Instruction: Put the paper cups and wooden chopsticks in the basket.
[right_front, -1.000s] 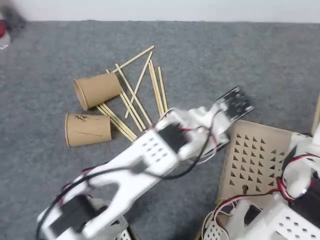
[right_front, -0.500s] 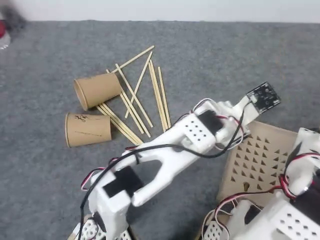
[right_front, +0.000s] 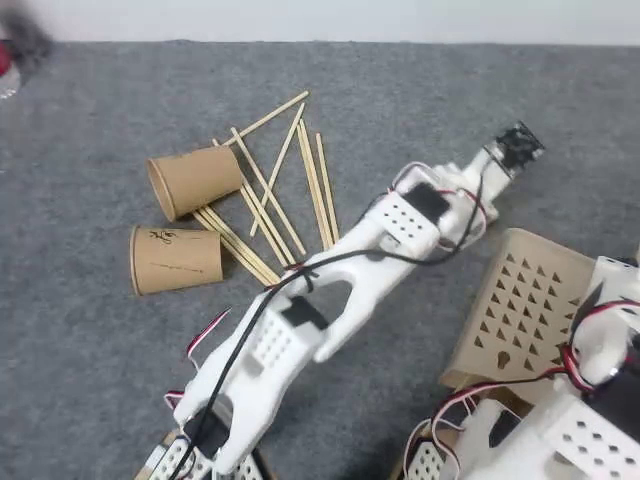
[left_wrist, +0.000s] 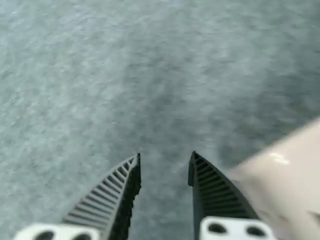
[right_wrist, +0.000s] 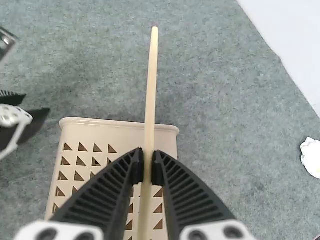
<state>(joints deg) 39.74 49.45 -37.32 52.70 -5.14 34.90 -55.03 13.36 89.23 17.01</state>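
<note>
The right claw (right_wrist: 146, 151) is clamped on one chopstick (right_wrist: 151, 85) above the basket (right_wrist: 100, 123), the left claw (left_wrist: 165, 157) hangs apart over carpet (left_wrist: 150, 60) beside it, and two cups (right_front: 195, 180) lie tipped among loose chopsticks (right_front: 268, 205) well away

The far paper cup (right_front: 195, 180) and near paper cup (right_front: 175, 259) lay sideways beside scattered wooden chopsticks (right_front: 268, 192); my right gripper (right_wrist: 146, 155) pinched a single chopstick (right_wrist: 150, 85) above the beige basket (right_front: 520, 300).
</note>
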